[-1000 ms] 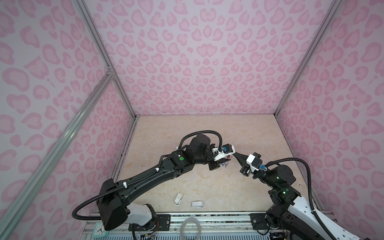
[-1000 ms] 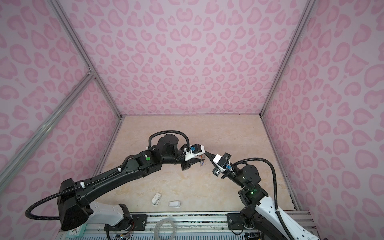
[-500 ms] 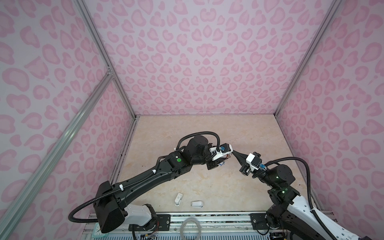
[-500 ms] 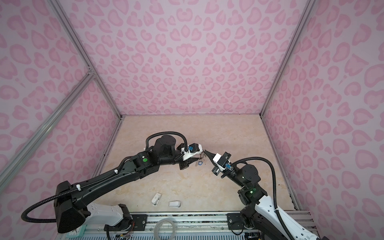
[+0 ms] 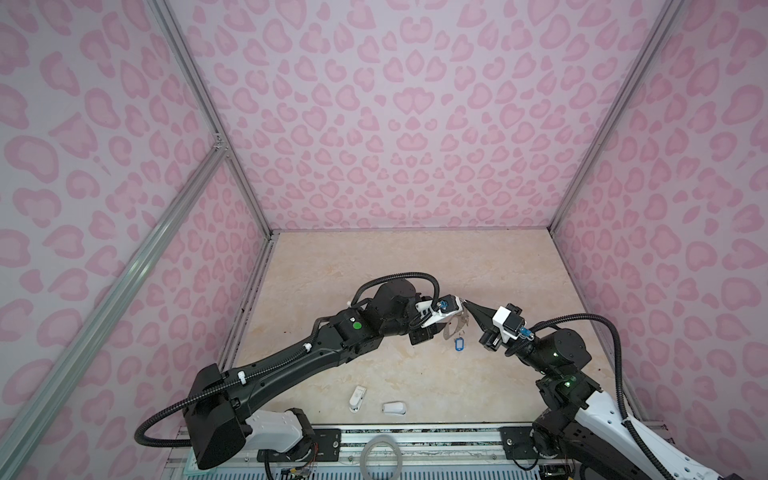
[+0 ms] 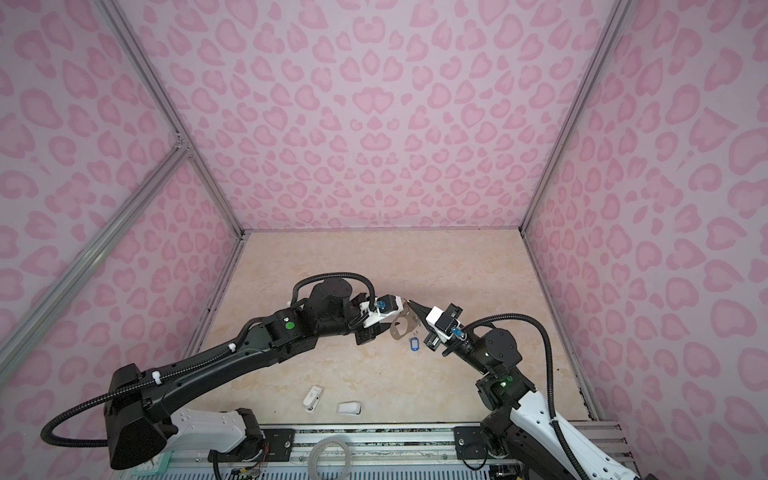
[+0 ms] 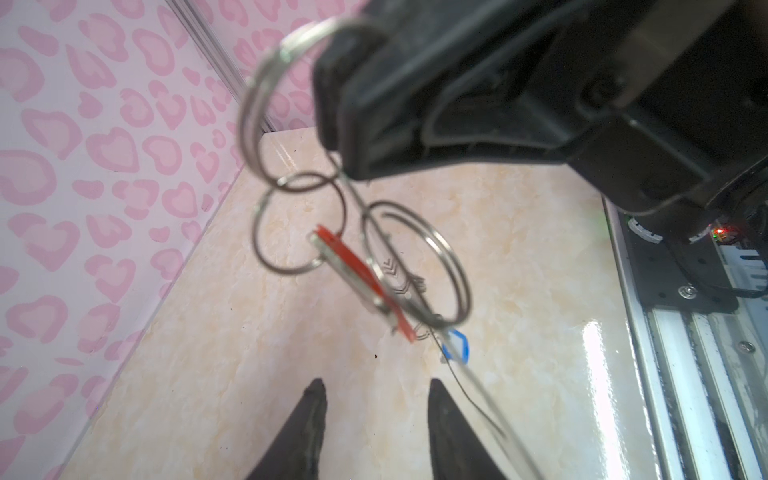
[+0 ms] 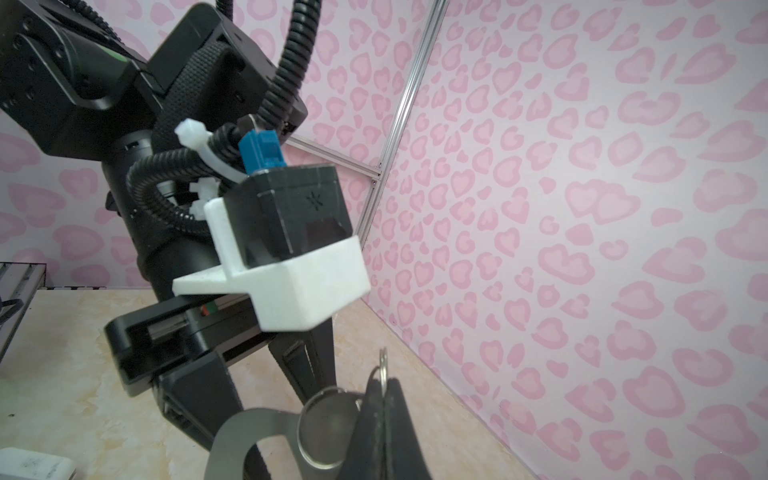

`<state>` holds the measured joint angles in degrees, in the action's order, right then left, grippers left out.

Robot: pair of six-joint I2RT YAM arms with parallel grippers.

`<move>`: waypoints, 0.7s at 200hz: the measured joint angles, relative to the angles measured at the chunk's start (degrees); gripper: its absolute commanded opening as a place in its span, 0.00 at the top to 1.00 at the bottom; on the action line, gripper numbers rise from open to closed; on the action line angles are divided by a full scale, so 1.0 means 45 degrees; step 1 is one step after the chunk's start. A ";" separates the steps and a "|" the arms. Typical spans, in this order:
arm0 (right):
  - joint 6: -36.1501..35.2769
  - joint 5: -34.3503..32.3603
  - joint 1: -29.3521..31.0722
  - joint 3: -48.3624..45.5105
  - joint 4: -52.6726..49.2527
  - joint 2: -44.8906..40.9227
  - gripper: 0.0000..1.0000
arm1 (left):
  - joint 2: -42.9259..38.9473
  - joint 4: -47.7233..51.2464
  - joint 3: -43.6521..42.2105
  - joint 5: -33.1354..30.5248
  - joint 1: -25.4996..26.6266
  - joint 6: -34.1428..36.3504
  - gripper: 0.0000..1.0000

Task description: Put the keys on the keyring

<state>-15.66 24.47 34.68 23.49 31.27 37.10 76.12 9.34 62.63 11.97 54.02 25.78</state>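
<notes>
1. Right gripper: fingers pressed together, pinching the keyring at its ringed edge. The plate is held up off the table, tilted.
2. In both top views the keyring hangs mid-table, between the two arm tips.
3. Left gripper: fingers apart, nothing between them. It is close to the keyring and not touching it.
4. Red-orange-tagged key: up in the air among the split rings. It looks hung from one, but the join is too blurred to be sure.
5. Blue-tagged key: hanging in the air just beneath the keyring, attached to it and free of both grippers.
6. White plastic pieces: two, lying near the front edge, well apart from the keys.
7. Pale hoop: on the front rail.
</notes>
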 measured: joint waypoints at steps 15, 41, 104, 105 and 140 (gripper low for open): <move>0.0000 0.0000 -0.0005 0.0000 -0.0015 -0.0005 1.00 | 0.0005 -0.0039 0.0010 -0.0010 0.0044 -0.0034 0.59; 0.0005 0.0044 -0.0005 0.0024 -0.0010 -0.0005 1.00 | 0.0107 -0.0233 0.0029 -0.0199 0.0131 -0.0126 0.61; 0.0049 0.0131 -0.0005 0.0024 0.0097 0.0024 1.00 | 0.0209 -0.1209 -0.0063 -0.0777 0.0228 -0.0806 0.62; 0.0053 0.0131 -0.0005 0.0024 0.0112 0.0034 1.00 | 0.0209 -0.1234 -0.0073 -0.0782 0.0228 -0.0806 0.62; 0.0063 0.0131 0.0000 0.0053 0.0117 0.0146 1.00 | 0.0209 -0.1656 -0.0131 -0.0651 0.0253 -0.1059 0.62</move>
<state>-15.38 25.06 34.68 23.73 31.79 37.76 77.06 1.89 62.04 9.04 55.16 21.02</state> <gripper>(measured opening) 0.049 0.378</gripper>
